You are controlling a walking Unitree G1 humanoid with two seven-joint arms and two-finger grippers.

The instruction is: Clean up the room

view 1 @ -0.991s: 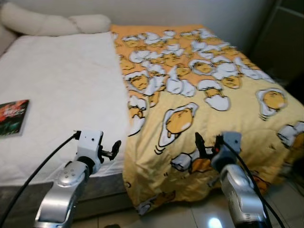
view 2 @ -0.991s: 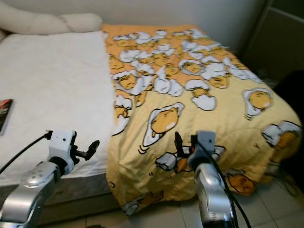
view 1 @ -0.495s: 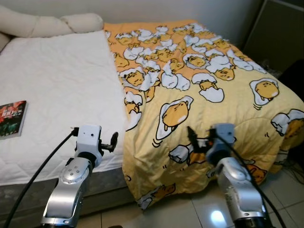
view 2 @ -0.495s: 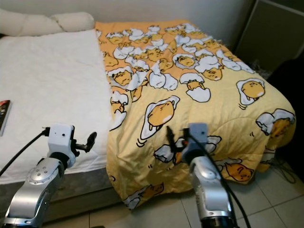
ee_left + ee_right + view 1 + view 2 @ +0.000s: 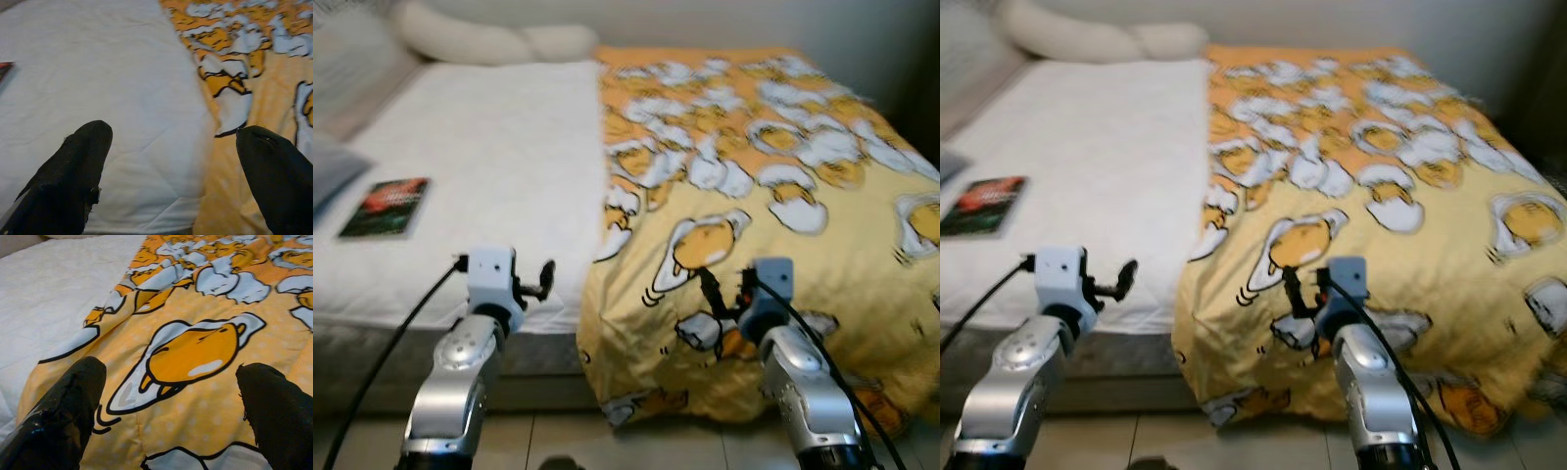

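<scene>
A yellow blanket (image 5: 783, 176) printed with egg cartoons covers the right half of the bed and hangs over its near edge. The left half is bare white mattress (image 5: 489, 166). Far to the left on the mattress lies a dark book (image 5: 386, 207) with a red and green cover. My left gripper (image 5: 540, 282) is open and empty, held before the mattress's near edge, close to the blanket's border (image 5: 210, 122). My right gripper (image 5: 724, 294) is open too, hovering just in front of the blanket's hanging part (image 5: 190, 352), with nothing between its fingers.
White pillows (image 5: 480, 39) lie against the wall at the head of the bed. A grey pillow (image 5: 333, 166) pokes in at the far left. Tiled floor (image 5: 607, 441) runs along the bed's near side, below the grey bed base (image 5: 372, 362).
The whole picture has shifted right and blurred, so the camera has turned left; more of the bed's left side shows. Both arms have moved too, and both grippers stay open.
</scene>
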